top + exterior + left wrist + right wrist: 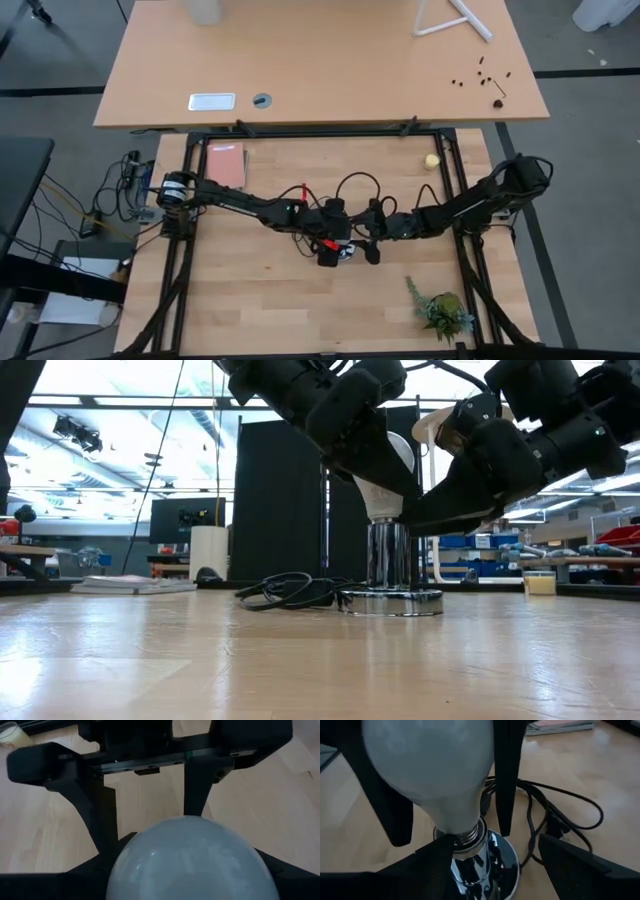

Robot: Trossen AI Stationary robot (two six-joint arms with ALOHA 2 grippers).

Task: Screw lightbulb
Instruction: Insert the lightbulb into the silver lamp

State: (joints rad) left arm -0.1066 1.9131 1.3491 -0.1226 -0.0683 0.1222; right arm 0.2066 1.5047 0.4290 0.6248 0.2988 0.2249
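At the centre of the high view both arms meet over the wooden table point(250, 310), the left gripper point(330, 250) coming in from the left of the frame and the right gripper point(372, 248) from the right. In the low view the lightbulb point(385, 485) stands upright at the middle of the frame with its screw end seated in the top of the chrome socket base point(390, 598), whose round foot rests on the table with a black cord point(290, 590) coiled just to its left. The left gripper grasps the lightbulb around its white globe, a dark finger pressed on each side as the left wrist view shows, with the globe point(192, 860) filling the lower middle of that frame. The right gripper sits lower, its fingers point(432, 857) on either side of the white globe above the bulb's threaded end. Far off in the upper right of the high view lies a small yellow candle point(431, 160), and a small green plant point(443, 310) sits at the lower right
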